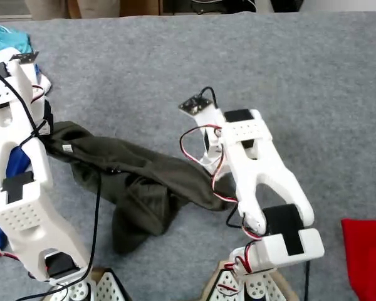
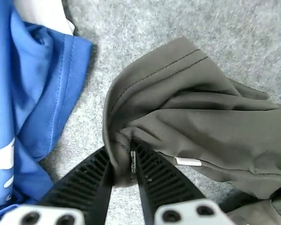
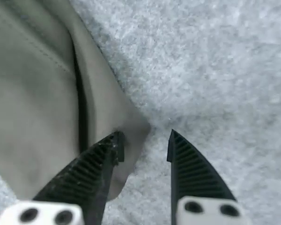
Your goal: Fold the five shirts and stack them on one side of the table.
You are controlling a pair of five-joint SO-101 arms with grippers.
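Note:
An olive shirt (image 1: 138, 182) lies crumpled across the middle of the grey table. My left gripper (image 2: 123, 165) is shut on a bunched fold of the olive shirt (image 2: 196, 108) at its left end, next to the left arm (image 1: 22, 188). My right gripper (image 3: 144, 143) is open and low over the edge of the olive shirt (image 3: 33, 108). One of its fingers (image 3: 103, 154) is over the cloth and the other is over bare table. In the high view the right gripper (image 1: 207, 158) sits at the shirt's right edge, mostly hidden by its arm.
A blue shirt (image 2: 33, 103) with a white one (image 2: 42, 14) beneath lies beside the left gripper. A teal shirt (image 1: 6, 37) sits at the far left corner. A red shirt (image 1: 366, 257) lies at the near right edge. The grey felt table (image 1: 238, 56) stretches open at the back.

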